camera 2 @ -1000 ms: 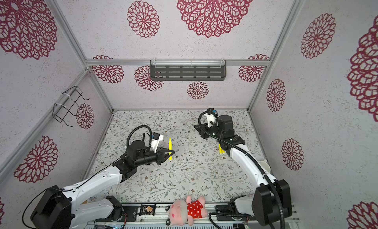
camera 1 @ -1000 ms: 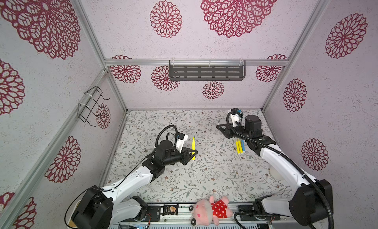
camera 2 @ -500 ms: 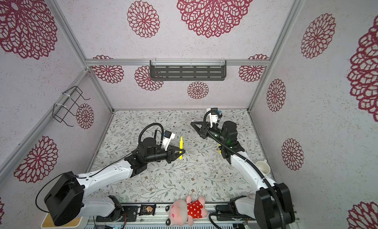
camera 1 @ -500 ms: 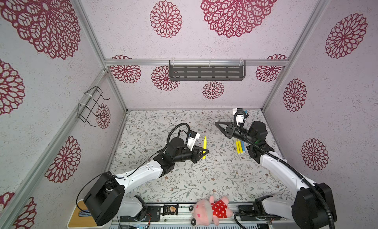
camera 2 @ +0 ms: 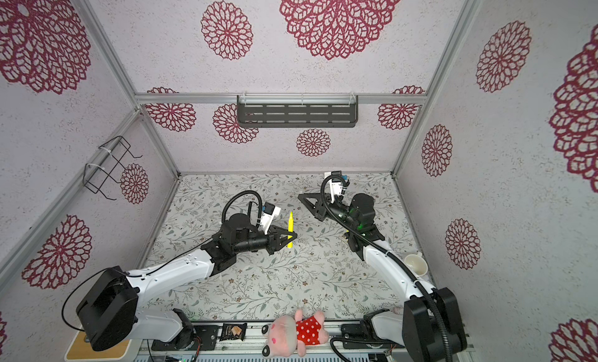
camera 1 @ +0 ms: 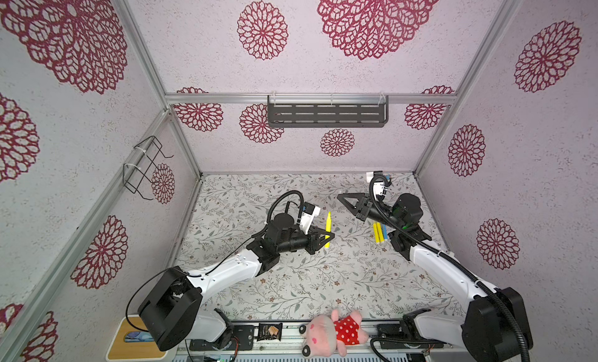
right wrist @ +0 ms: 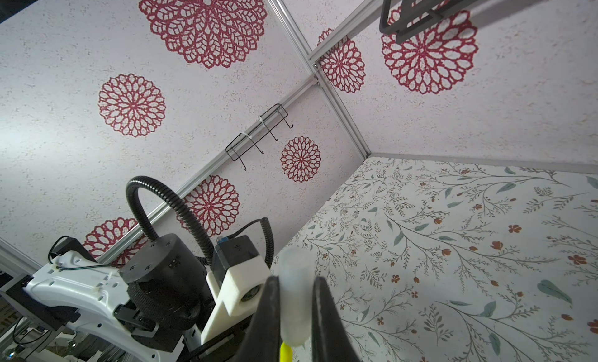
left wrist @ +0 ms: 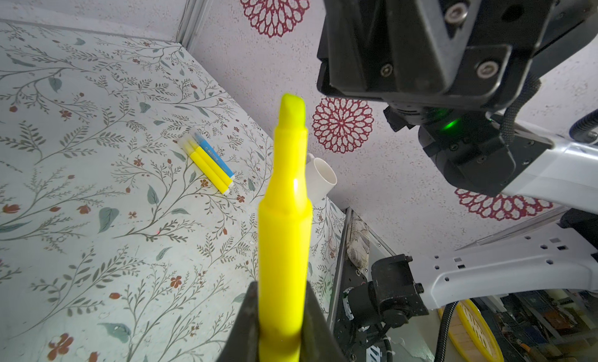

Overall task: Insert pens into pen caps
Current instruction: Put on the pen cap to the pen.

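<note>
My left gripper (camera 1: pixel 330 236) (camera 2: pixel 293 236) is shut on a yellow pen (camera 1: pixel 328 226) (camera 2: pixel 290 227), held above the floral table. In the left wrist view the pen (left wrist: pixel 284 214) stands out from between the jaws of the left gripper (left wrist: pixel 280 324), tapered tip away from them. My right gripper (camera 1: pixel 339 197) (camera 2: pixel 301 197) points left toward it from a short way off. In the right wrist view this gripper (right wrist: pixel 294 311) is shut on a whitish translucent pen cap (right wrist: pixel 293 295). Two yellow pens and a blue one (camera 1: pixel 378 232) (left wrist: pixel 210 164) lie side by side on the table under the right arm.
A white cup (camera 2: pixel 415 265) (left wrist: pixel 320 179) sits by the right wall. A pink plush toy (camera 1: pixel 336 333) lies on the front rail. A dark shelf (camera 1: pixel 326 114) hangs on the back wall and a wire rack (camera 1: pixel 145 169) on the left wall.
My left arm has reached right toward the middle, carrying the yellow pen. My right gripper has swung round and now points left toward the left gripper.
</note>
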You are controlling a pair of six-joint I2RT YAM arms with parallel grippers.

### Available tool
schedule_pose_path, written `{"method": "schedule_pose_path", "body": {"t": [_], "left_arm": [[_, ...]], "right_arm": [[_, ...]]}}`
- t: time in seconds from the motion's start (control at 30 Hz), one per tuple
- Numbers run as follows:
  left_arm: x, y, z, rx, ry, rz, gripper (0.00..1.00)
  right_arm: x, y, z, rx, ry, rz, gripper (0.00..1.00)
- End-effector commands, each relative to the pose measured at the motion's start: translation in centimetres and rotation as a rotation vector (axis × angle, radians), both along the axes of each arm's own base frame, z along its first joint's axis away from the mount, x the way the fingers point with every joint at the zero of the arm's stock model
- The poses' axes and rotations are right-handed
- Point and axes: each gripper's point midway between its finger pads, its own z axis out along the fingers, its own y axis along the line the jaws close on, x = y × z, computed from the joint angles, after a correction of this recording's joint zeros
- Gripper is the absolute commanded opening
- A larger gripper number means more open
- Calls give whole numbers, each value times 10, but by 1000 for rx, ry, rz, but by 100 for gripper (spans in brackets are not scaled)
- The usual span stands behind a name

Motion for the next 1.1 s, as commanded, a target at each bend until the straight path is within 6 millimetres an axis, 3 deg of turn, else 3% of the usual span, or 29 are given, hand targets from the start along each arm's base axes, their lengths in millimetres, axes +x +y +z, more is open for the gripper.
{"method": "schedule_pose_path", "body": {"t": [0.0,0.43,1.07], "left_arm": [[0,-7,11,-28,-23,-24,0],[-2,-5,11,-29,-22,-21,0],[-3,-1,17,-34,-40,-12,0]], "right_arm": [[-7,6,9,5,-62,26,0],[-12,19,0,-17,-54,52,0],[-19,24,-8,-66,-55,59,0]]}}
